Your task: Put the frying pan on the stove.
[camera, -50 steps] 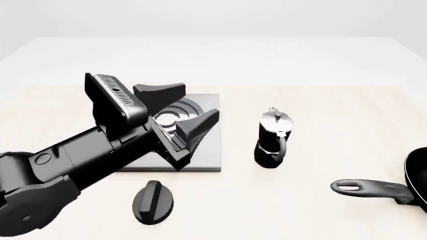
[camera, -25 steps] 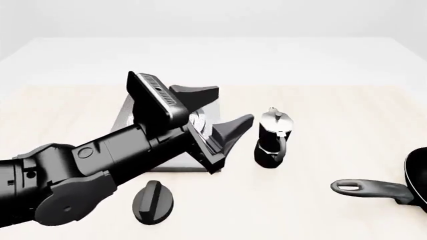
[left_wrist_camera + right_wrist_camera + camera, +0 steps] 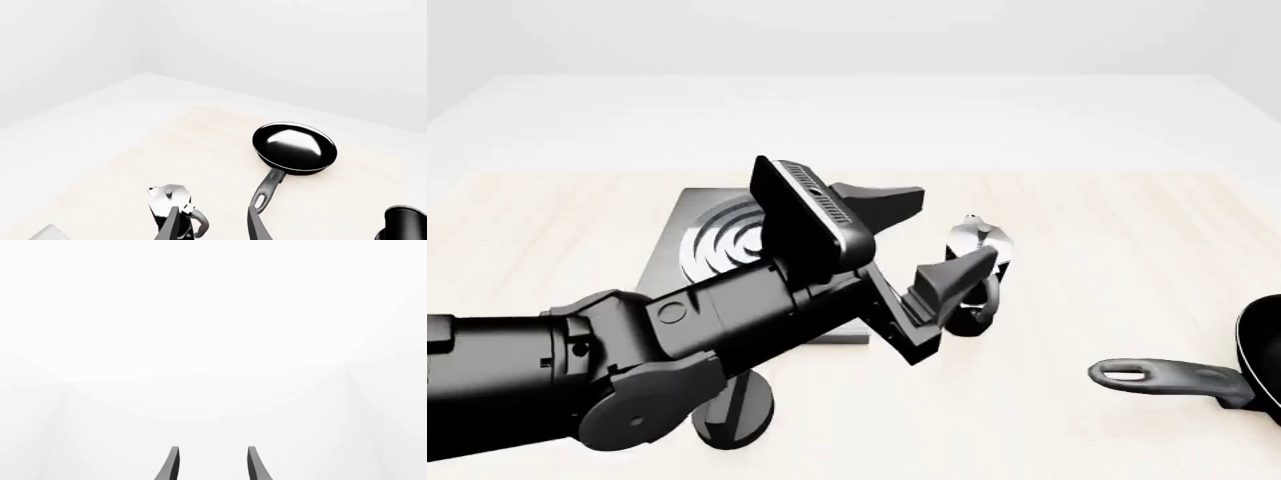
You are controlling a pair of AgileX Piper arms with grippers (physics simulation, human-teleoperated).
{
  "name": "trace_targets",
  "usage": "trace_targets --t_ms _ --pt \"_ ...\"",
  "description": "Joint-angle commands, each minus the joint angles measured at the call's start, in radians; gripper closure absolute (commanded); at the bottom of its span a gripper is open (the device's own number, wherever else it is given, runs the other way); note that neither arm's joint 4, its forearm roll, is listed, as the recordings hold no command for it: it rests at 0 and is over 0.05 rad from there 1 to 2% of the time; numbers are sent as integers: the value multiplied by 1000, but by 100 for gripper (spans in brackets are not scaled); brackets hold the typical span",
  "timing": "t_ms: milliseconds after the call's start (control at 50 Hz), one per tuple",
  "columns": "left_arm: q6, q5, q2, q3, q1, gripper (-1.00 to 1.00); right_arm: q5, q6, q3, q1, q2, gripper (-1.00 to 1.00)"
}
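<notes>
Your left pincer (image 3: 924, 241) hangs above the table (image 3: 1121, 150) with its 2 fingers spread wide and nothing between them. In the front view it sits near the middle, crossing in front of the moka pot (image 3: 977, 240), with the arm stretching back toward 8 o'clock.

The frying pan (image 3: 1228, 372) lies at 4 o'clock near the right edge of that view, flat on the table, partly cut off by the frame. Its handle points toward 9 o'clock, loop hole at the free end. It is well apart from your left pincer. From the left wrist view, the frying pan (image 3: 293, 148) shows whole, its glossy inside facing up.

The stove (image 3: 714, 245) rests at 10 o'clock from the centre, its right part hidden behind your arm; its silver rings show on the left. It is bare where visible, and the pan is well apart from it.

A black mug (image 3: 737, 408) peeks out under your arm at 7 o'clock.

Your right pincer (image 3: 212, 465) appears only in its own wrist view, fingers parted, empty, facing blank white.
</notes>
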Motion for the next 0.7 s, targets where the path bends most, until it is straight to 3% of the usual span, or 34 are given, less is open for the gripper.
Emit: trace_targets --t_ms 20,700 --pt "-16 -25 66 -32 -25 -100 3 -2 -5 6 0 -100" --pt "-4 34 228 -197 -97 -100 31 2 -41 14 0 -100"
